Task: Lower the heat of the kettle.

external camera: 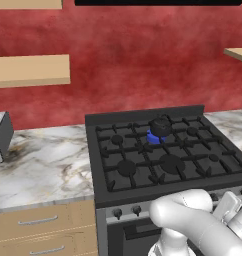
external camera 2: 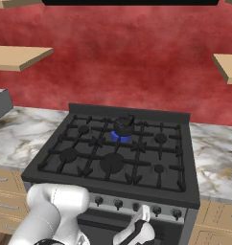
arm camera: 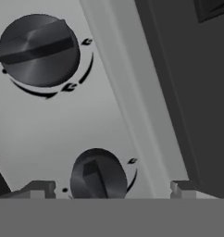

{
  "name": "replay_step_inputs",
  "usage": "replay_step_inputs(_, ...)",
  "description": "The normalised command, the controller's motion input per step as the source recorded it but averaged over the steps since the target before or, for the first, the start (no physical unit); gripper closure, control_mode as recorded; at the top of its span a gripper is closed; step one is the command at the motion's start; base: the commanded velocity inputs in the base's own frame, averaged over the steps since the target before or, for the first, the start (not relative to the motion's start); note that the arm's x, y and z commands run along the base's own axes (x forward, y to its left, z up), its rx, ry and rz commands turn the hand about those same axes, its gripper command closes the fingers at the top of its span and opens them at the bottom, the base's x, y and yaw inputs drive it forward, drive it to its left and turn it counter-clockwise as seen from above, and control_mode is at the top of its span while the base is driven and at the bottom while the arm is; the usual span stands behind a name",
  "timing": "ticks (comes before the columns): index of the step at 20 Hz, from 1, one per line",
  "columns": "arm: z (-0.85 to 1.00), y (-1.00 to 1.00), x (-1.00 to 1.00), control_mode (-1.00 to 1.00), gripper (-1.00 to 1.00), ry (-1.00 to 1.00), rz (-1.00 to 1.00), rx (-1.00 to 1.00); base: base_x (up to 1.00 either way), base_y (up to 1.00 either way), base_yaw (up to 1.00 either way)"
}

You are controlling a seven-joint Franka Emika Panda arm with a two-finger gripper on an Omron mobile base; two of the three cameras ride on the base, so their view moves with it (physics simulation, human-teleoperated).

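Note:
The small black kettle [external camera: 161,127] [external camera 2: 123,125] sits on the stove's back middle burner over a blue flame [external camera: 154,138] [external camera 2: 119,137]. Low in front of the stove, my gripper [external camera 2: 143,215] [arm camera: 111,190] points at the grey knob panel [external camera 2: 137,203]. It is open. In the hand view its fingertips [arm camera: 40,189] stand wide apart on either side of a dark knob [arm camera: 97,175] without touching it. A second knob [arm camera: 37,48] is further up the panel in that view.
The black stove [external camera: 158,155] is set into a marble counter [external camera: 43,165] with wooden drawers [external camera: 38,227] beneath. A grey appliance [external camera: 0,135] stands at the far left. Wooden shelves [external camera: 30,70] hang on the red wall. My white arm [external camera: 193,220] crosses the stove front.

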Motion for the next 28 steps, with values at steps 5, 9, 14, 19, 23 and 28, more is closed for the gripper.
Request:
replay_step_inputs(5, 0.00, 0.00, 0.07, -1.00, -1.00, 0.00, 0.00, 0.05, 0.00, 0.00, 0.00)
replay_step_inputs(9, 0.00, 0.00, 0.04, -1.00, -1.00, 0.00, 0.00, 0.07, 0.00, 0.00, 0.00)
replay_step_inputs(14, 0.00, 0.01, 0.06, -1.00, -1.00, -0.02, 0.00, 0.07, 0.00, 0.00, 0.00)
replay_step_inputs(19, 0.00, 0.11, 0.09, -1.00, 1.00, -0.01, -0.03, 0.06, 0.00, 0.00, 0.00)
replay_step_inputs(23, 0.01, 0.09, 0.04, -1.00, 1.00, -0.01, -0.03, 0.04, 0.00, 0.00, 0.00)
replay_step_inputs(28, 0.13, 0.16, 0.00, -1.00, 1.00, 0.00, -0.08, 0.01, 0.00, 0.00, 0.00)
